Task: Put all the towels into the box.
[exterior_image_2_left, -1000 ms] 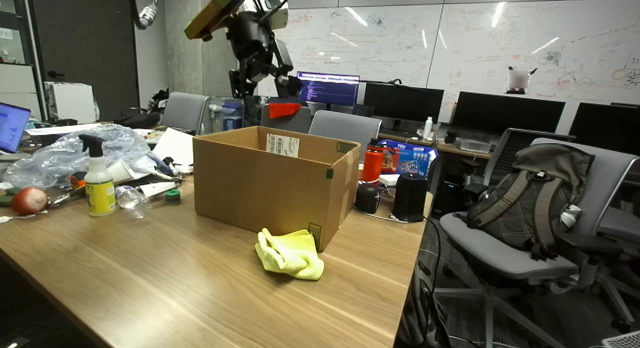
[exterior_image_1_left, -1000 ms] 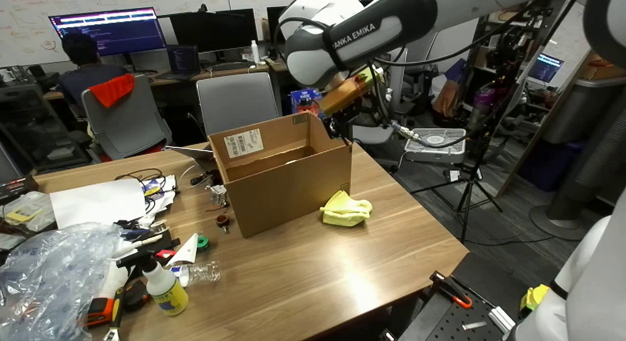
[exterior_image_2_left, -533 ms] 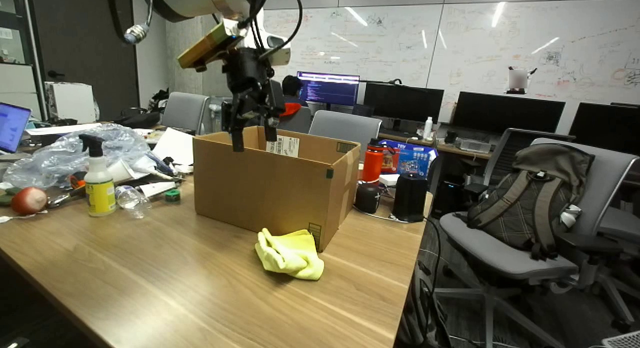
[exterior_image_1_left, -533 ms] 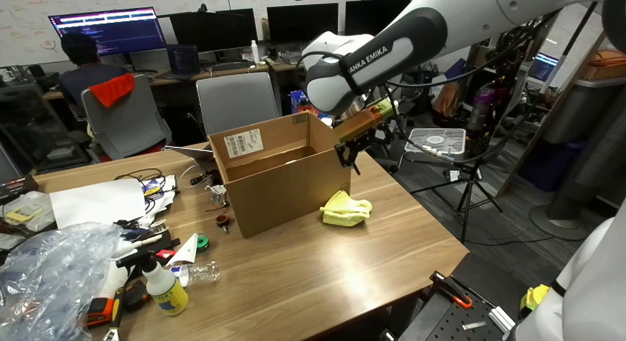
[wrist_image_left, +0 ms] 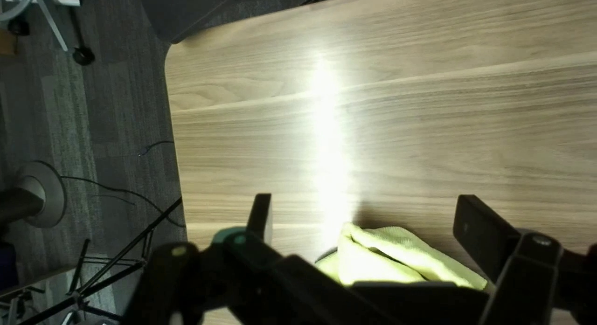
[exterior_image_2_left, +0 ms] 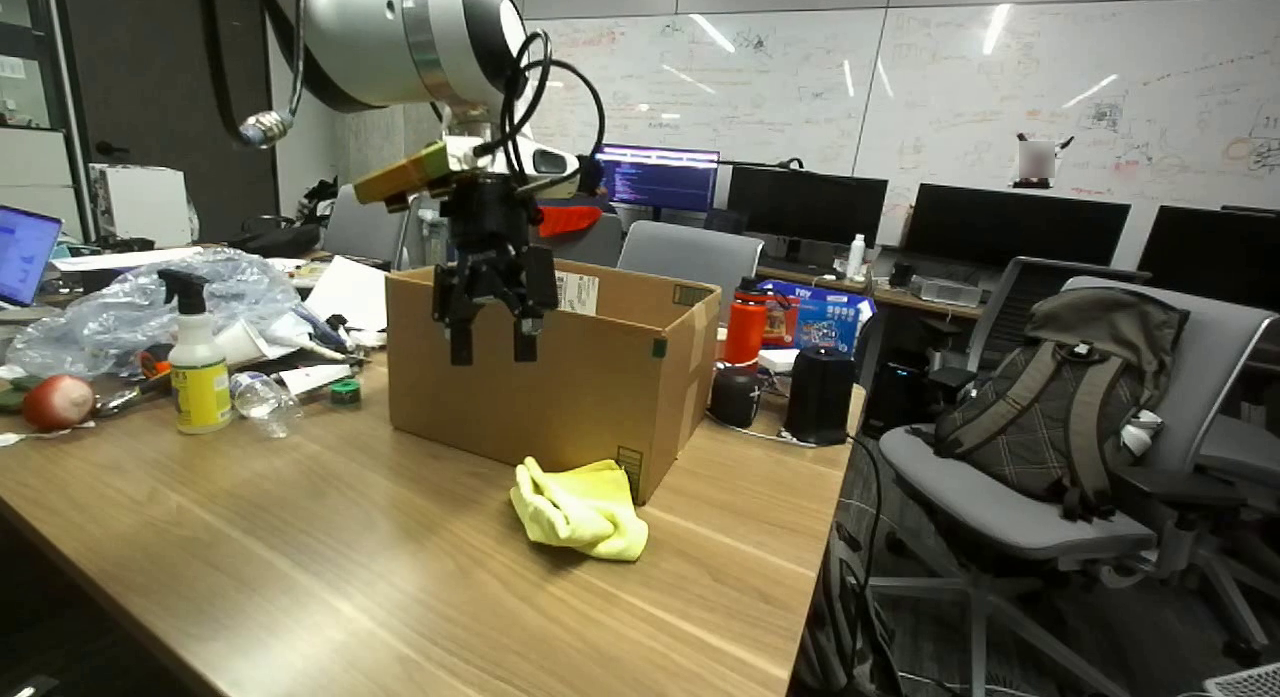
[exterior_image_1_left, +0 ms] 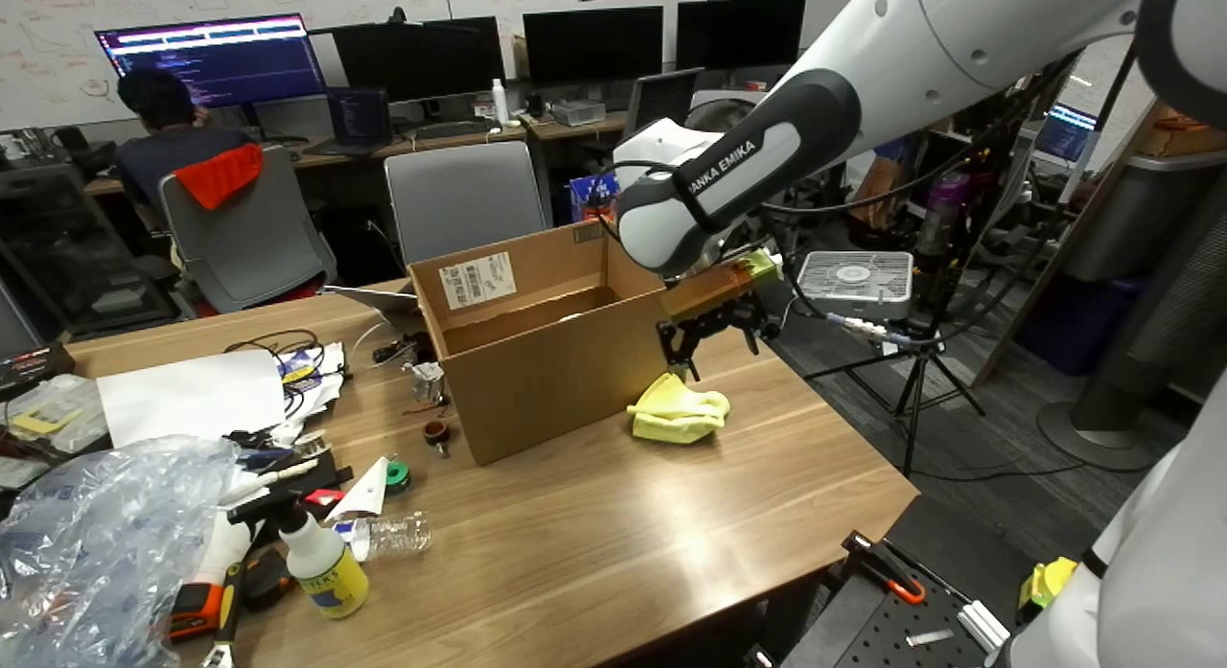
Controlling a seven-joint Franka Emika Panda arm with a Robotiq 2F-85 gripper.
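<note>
Fingers (exterior_image_2_left: 461, 345) wide apart, hanging over the bench (exterior_image_2_left: 330, 547). Yellow towel (exterior_image_2_left: 580, 512) lies on it below them, showing between them in wrist view. Box (exterior_image_2_left: 580, 392) stands behind them in an exterior view.

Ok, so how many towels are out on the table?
1: a yellow towel, crumpled on the table beside the box, near one of its corners. Others could be hidden behind the box, or inside it, where the floor doesn't show.

Box (exterior_image_2_left: 590, 392) bars 1 side of towel (exterior_image_2_left: 582, 514); free room over table (exterior_image_2_left: 380, 567) opposite.
</note>
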